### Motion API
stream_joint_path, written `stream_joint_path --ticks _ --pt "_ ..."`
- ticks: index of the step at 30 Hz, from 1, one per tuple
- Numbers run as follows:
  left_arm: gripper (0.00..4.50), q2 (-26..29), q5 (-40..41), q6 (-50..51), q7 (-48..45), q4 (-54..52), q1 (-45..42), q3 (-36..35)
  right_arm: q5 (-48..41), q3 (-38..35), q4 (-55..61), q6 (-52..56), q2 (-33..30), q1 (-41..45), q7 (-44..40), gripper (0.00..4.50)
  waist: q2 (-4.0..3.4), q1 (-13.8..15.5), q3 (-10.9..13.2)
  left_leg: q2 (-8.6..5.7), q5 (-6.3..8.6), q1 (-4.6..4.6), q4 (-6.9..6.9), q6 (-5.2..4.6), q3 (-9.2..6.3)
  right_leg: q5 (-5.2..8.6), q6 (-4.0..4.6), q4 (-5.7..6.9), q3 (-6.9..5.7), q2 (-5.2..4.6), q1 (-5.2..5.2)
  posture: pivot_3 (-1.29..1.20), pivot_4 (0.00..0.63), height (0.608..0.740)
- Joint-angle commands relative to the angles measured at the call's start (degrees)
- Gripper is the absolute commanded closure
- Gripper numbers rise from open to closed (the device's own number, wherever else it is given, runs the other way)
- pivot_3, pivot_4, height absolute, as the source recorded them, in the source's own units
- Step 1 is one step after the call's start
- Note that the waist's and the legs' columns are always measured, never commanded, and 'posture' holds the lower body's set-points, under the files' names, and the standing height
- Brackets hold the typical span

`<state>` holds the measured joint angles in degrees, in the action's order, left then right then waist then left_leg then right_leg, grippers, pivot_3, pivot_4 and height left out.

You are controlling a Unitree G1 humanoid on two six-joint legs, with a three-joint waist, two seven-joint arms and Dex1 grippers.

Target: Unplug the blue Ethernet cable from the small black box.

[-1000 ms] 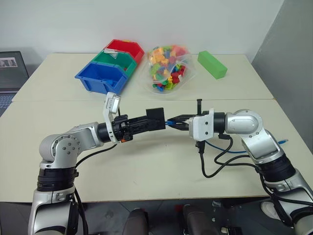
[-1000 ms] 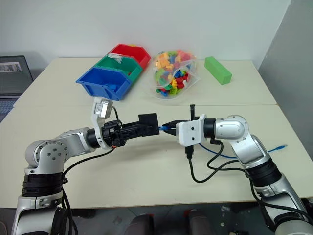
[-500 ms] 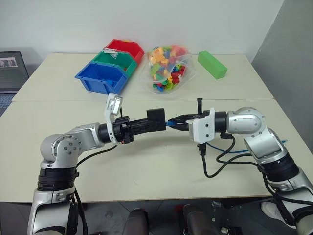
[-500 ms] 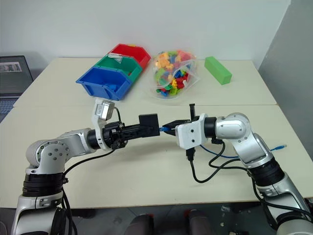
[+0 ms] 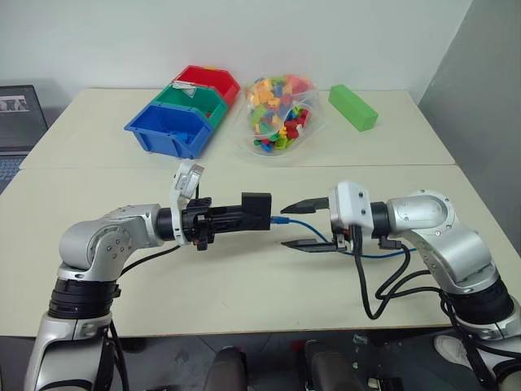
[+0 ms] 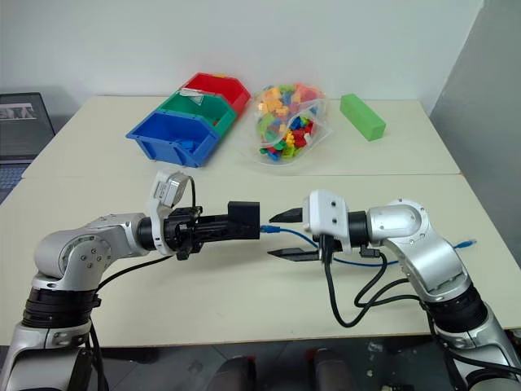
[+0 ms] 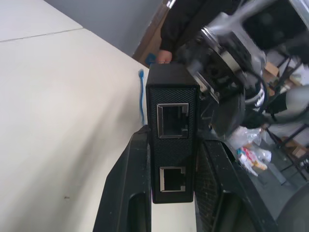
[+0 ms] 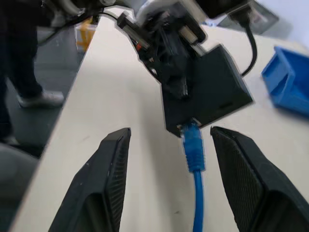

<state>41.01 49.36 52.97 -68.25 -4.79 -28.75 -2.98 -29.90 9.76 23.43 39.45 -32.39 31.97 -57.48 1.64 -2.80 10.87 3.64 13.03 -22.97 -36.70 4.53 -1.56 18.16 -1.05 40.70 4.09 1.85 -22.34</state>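
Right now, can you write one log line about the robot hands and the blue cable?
left hand: shut on small black box | right hand: open, around blue Ethernet cable | plug: at box

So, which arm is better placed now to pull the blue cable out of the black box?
The right. Its gripper is open, with the blue Ethernet cable running between its fingers near the plug, which looks still seated in the small black box. The left gripper is shut on the box, steadying it.
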Motion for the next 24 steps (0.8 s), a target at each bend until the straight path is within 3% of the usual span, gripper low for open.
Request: stream_joint_path --ticks 1,11,24 --pt "3.7 0.4 0.7 -0.9 -1.8 -0.9 0.0 -0.7 -6.4 -3.7 0.9 7.8 2.2 -1.5 4.9 1.7 -0.01 0.0 0.0 0.0 0.0 0.0 0.0 0.0 0.0 0.0 0.0 -0.01 0.0 0.0 0.0 0.0 0.15 0.74" --pt "3.7 0.5 1.2 -0.3 -2.4 -0.8 0.5 -1.7 -16.5 -8.1 -1.1 18.0 10.2 -2.0 13.7 1.7 0.01 -0.2 0.0 0.0 0.0 -0.04 0.37 -0.01 0.03 0.0 -0.01 -0.38 -0.01 0.01 -0.03 0.0 0.15 0.74" --pt "3.7 0.1 1.8 0.5 -2.0 -0.6 0.2 -2.0 -17.2 -6.2 -2.8 18.1 11.8 -2.3 15.2 1.7 0.01 -0.2 0.0 0.01 0.01 -0.2 0.68 0.0 0.03 0.0 -0.01 -0.81 -0.04 0.0 -0.11 0.0 0.15 0.74"
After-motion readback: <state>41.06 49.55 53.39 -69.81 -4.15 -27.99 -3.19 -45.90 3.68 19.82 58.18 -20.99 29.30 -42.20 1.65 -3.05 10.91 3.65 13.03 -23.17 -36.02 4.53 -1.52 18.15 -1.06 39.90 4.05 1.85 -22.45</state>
